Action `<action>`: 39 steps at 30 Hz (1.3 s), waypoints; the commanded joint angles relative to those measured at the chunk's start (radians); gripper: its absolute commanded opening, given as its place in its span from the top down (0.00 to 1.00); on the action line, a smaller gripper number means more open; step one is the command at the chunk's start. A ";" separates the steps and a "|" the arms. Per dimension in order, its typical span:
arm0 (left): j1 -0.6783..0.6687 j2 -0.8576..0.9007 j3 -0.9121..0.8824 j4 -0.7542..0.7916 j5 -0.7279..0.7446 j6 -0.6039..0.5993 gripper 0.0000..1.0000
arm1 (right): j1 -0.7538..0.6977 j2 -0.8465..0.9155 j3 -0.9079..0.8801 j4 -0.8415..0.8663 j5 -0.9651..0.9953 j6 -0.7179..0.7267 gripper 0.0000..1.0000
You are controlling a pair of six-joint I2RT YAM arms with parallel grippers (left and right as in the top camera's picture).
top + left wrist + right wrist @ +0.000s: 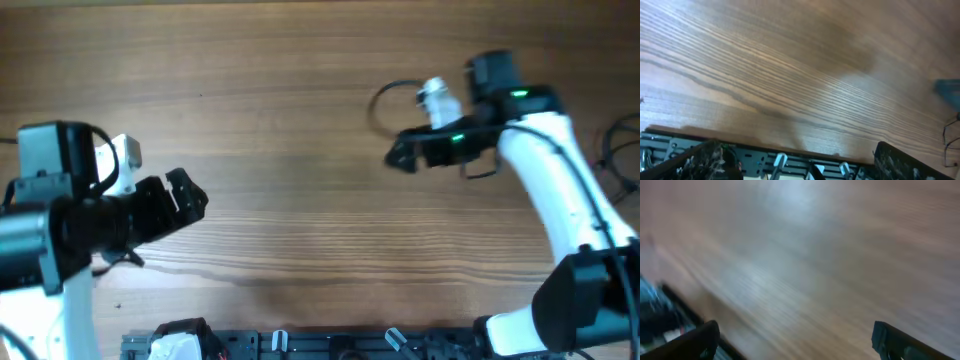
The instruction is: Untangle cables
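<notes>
Thin dark cables (pixel 618 150) lie in loose loops at the table's right edge, partly cut off by the frame. A thin cord (pixel 950 145) also shows at the right edge of the left wrist view. My right gripper (pixel 400 155) hovers over bare wood right of centre, well left of those loops. It is open and empty, fingers wide apart in the blurred right wrist view (pixel 800 342). My left gripper (pixel 192 196) is at the left, open and empty, over bare wood (pixel 795 165). A thin black loop (pixel 380 100) beside the right wrist seems to belong to the arm.
A black rail with clips and parts (pixel 330 345) runs along the table's front edge and also shows in the left wrist view (pixel 790 162). The right arm's white link (pixel 560 190) crosses the right side of the table.
</notes>
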 commanded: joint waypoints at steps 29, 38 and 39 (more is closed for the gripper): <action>0.002 -0.550 0.011 0.047 -0.052 0.037 0.00 | 1.178 -0.955 -0.003 -0.145 1.320 0.575 0.00; 0.002 -0.550 0.011 0.047 -0.052 0.037 0.00 | 1.176 -0.954 -0.146 0.205 1.627 0.446 0.00; 0.002 -0.550 0.011 0.045 -0.052 0.037 0.00 | 1.176 -0.954 -0.175 0.298 1.625 0.402 0.00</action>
